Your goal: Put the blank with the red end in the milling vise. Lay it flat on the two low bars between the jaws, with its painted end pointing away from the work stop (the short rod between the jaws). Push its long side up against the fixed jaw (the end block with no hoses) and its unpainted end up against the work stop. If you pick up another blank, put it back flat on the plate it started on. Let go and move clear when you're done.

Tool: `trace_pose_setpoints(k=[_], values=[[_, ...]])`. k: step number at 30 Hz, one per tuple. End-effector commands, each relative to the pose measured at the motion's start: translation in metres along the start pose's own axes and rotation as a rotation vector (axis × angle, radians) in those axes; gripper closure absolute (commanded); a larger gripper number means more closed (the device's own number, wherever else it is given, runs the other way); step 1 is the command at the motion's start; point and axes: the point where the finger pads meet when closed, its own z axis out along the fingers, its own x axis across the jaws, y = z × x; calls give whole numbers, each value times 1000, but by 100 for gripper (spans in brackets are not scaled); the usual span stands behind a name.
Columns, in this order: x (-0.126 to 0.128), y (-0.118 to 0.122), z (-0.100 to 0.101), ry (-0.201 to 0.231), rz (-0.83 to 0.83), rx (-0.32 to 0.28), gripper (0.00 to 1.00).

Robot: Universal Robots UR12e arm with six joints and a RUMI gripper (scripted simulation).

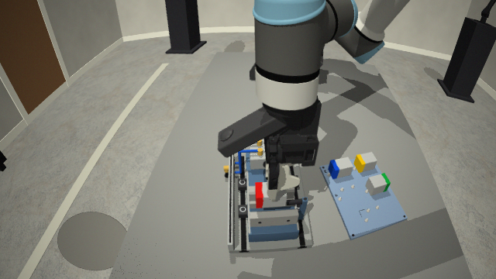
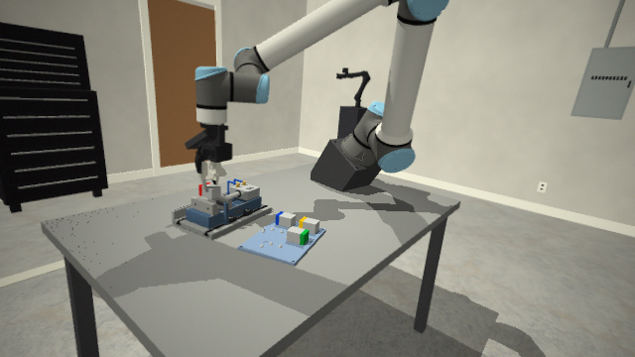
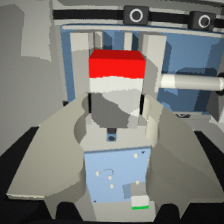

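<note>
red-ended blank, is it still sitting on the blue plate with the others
No, the red-ended blank is gripped by the gripper over the vise, away from the blue plate.

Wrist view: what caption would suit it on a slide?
Gripper holds the red-ended blank over the vise.

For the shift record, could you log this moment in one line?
gripper: shut on red-end blank | position: over vise | placed: no
</note>
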Motion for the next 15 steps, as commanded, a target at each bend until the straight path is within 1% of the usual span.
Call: trace_pose_setpoints(k=[1,15], values=[[0,1,0,-1,0,0,100],[0,0,3,0,0,-1,100]])
